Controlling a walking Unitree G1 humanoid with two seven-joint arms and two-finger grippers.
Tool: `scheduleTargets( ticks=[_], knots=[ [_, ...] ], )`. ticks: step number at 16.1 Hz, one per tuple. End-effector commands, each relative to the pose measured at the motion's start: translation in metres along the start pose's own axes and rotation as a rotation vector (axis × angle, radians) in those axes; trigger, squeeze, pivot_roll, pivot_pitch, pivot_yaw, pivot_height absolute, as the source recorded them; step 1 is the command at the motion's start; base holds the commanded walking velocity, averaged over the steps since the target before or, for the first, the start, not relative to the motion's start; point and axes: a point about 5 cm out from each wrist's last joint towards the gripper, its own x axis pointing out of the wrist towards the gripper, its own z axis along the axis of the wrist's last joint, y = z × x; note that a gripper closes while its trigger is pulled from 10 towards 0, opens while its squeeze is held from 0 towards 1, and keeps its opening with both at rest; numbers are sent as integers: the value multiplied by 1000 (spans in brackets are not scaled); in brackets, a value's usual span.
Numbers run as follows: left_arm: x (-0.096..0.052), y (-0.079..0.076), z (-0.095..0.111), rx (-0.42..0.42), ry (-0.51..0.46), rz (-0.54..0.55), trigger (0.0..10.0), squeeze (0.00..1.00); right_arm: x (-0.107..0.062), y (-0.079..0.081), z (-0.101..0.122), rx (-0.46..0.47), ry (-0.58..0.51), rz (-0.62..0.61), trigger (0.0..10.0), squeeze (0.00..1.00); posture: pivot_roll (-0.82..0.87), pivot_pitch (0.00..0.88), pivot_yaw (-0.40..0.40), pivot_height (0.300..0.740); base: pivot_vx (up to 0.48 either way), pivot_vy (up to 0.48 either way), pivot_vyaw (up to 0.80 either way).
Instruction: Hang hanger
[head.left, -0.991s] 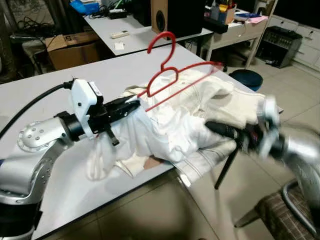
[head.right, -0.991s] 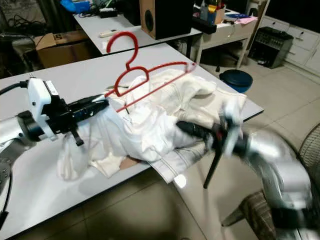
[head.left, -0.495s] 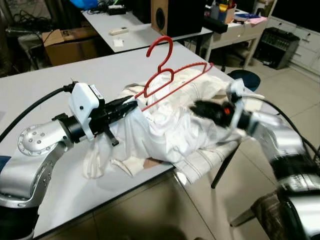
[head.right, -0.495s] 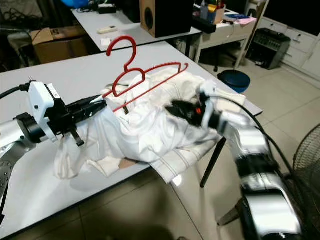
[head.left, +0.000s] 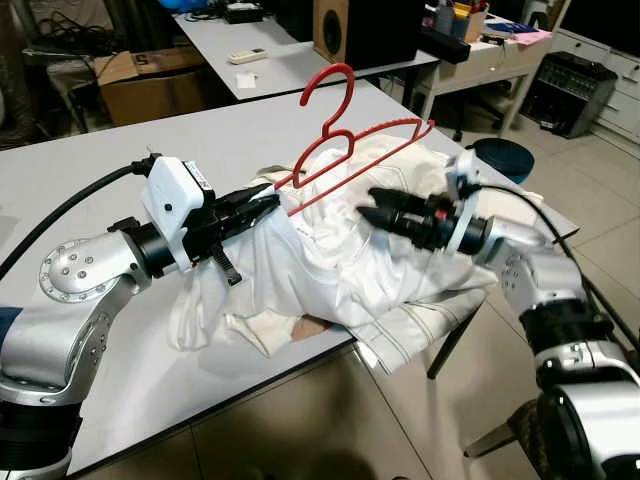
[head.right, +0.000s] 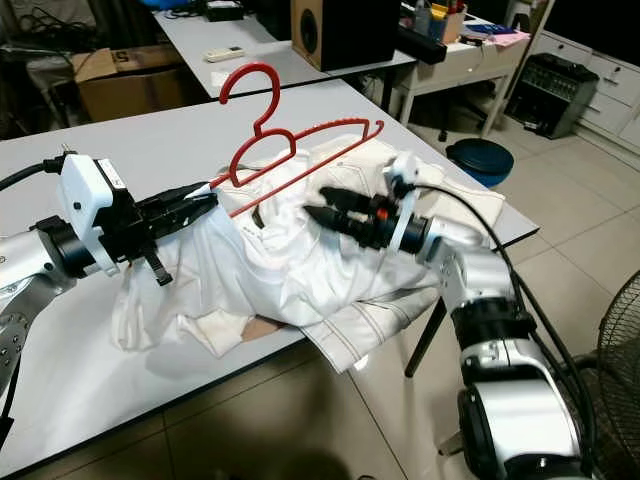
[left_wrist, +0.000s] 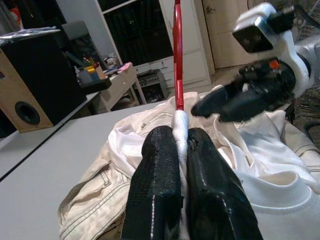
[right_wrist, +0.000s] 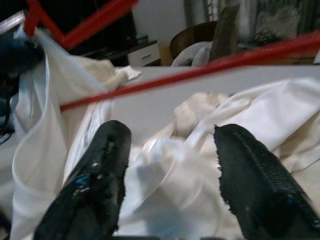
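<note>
Handling of hanger: the hanger (head.left: 345, 150) looks light and stiff, a thin red frame of plastic or coated wire; I judge it can turn or slip easily when it is held at one corner only
Handling of shirt: the shirt (head.left: 330, 250) is soft and loose, it will sag and slide off a smooth hanger arm if it is not spread well
Where to hold: for the hanger, the best place seems the neck under the hook or the middle of the low bar; for the shirt, the collar or shoulder seam, not the free middle cloth
Look of hanger: bright red, open hook at the top, a small loop under it, two sloping arms and a straight low bar; it stands tilted, hook up and toward the far side
Look of shirt: white, crumpled, lying over a cream garment (head.left: 480, 195) with dark stitching
Place of hanger: above the table (head.left: 120, 140), over the far part of the cloth pile, its left corner wrapped in white cloth
Left gripper: the left gripper (left_wrist: 181, 145) has its fingers pressed tight together on the hanger corner and the cloth around it
Right gripper: the right gripper (head.left: 375, 205) is spread wide and holds nothing; it hovers just over the shirt, near the low bar, pointing left
Step in hand: probably to bring the shirt onto the hanger
</note>
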Motion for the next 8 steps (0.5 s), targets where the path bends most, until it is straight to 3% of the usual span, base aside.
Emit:
scheduleTargets(
  ticks=[1,2,3,4,5,6,7,8],
  knots=[
    [3,0,1,15,5,-17,0,0,-3,-3,-3,-57,61,-46,10000,1000,-29,0,20,740,0,0,0],
    [3,0,0,16,7,-18,0,0,-4,-4,-4,-63,79,-65,10000,1000,-29,0,20,740,0,0,0],
    [4,1,0,16,8,-18,0,0,-6,-8,-10,-88,134,-116,10000,0,-35,0,25,740,0,0,0],
    [4,2,-1,16,9,-20,0,0,-7,-10,-13,-109,161,-145,10000,0,-35,0,25,740,0,0,0],
    [5,2,-1,17,9,-22,0,0,-7,-10,-15,-96,152,-141,9255,0,-40,0,30,740,0,0,0],
    [6,3,-1,17,9,-24,0,0,-6,-8,-15,-84,138,-122,2902,0,-40,0,30,740,0,0,0],
    [6,3,-1,18,7,-25,0,0,-5,-7,-14,-79,123,-109,0,0,-40,0,30,740,0,0,0],
    [6,3,-1,20,6,-26,0,0,-5,-6,-14,-81,117,-105,0,0,-40,0,28,740,0,0,0]
  ],
)
